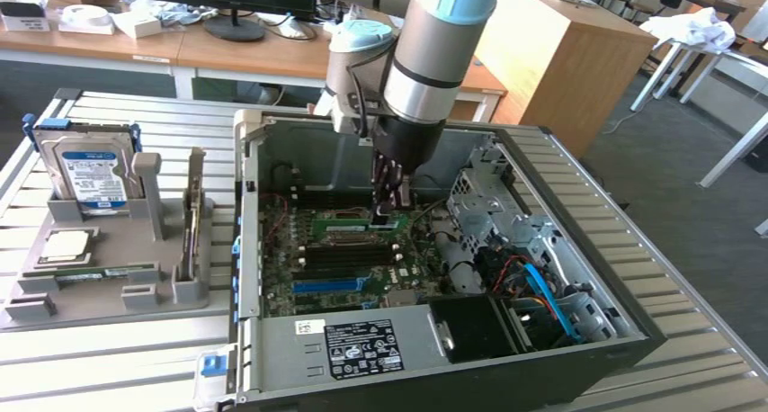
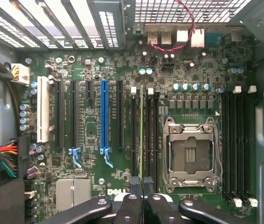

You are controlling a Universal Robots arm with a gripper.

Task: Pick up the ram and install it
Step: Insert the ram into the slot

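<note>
Ram (image 2: 141, 126): edge-on held above motherboard (image 2: 90, 130) slots beside processor socket (image 2: 190, 154), inside the case (image 1: 540, 376). Gripper (image 2: 141, 181): closed over its top edge (pinching). Handling: push straight down, evenly, until fully seated.

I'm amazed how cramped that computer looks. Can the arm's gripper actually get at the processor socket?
Probably yes: the case lies open, the gripper hangs just beside the processor socket, and nothing covers it.

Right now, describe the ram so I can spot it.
Start at the silver processor socket on the motherboard. Between it and the blue slot lie long black slots; the ram is the thin green edge held above them in the shut gripper. The slots around it sit empty.
</note>
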